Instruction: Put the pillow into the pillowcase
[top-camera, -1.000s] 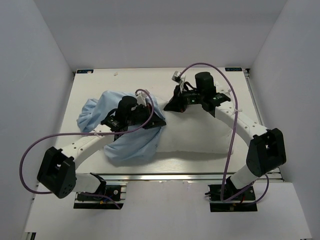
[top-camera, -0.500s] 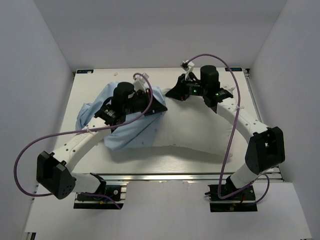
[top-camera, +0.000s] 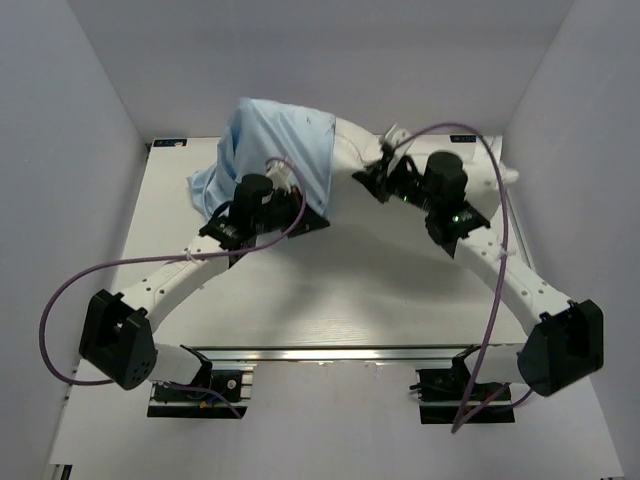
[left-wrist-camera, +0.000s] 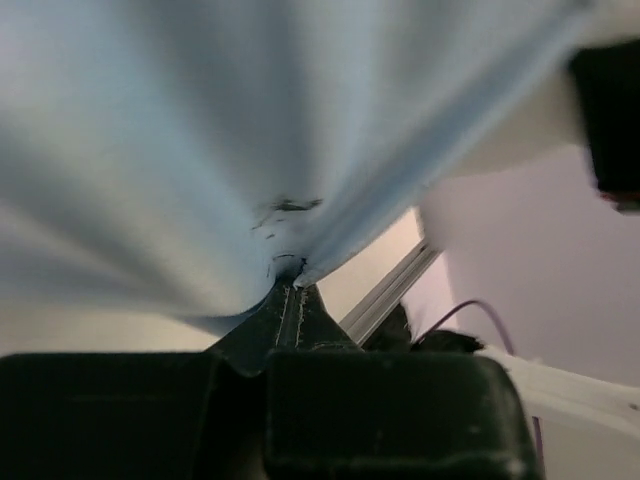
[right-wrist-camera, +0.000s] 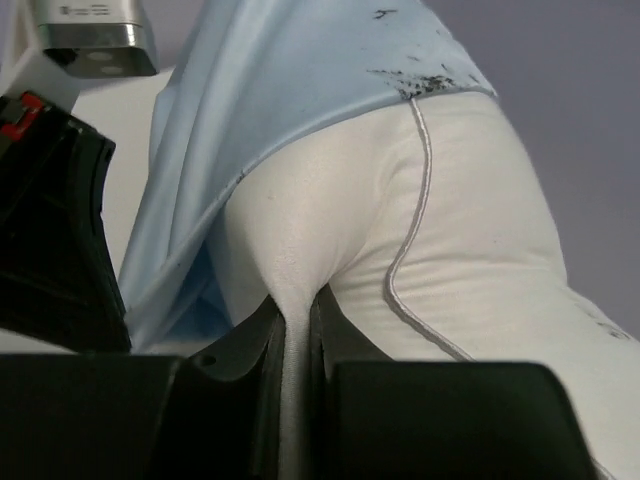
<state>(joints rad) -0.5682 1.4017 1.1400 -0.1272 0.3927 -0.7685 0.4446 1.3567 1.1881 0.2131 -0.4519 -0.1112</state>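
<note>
Over the left end of the pillow (top-camera: 352, 150), seen from above, the pillowcase (top-camera: 280, 150) sits like a wrinkled light-blue hood. The pillow's bare white part runs out to the right of it and ends in a pointed corner. Both are held up above the table (top-camera: 330, 290). The left arm bends inward, its left gripper (top-camera: 308, 218) at the pillowcase's lower edge. The right arm stretches far forward, its right gripper (top-camera: 372, 180) at the near side of the pillow's bare part.

From the left wrist, the left gripper (left-wrist-camera: 293, 285) has its jaws pressed together on a fold of the pillowcase (left-wrist-camera: 150, 150), which fans upward, taut and blurred.

From the right wrist, the right gripper (right-wrist-camera: 295, 325) pinches a thin ridge of the pillow (right-wrist-camera: 470, 200), plump with a piped seam. The pillowcase (right-wrist-camera: 280, 70) covers the pillow's top and left, its hem smudged with dark specks.
</note>
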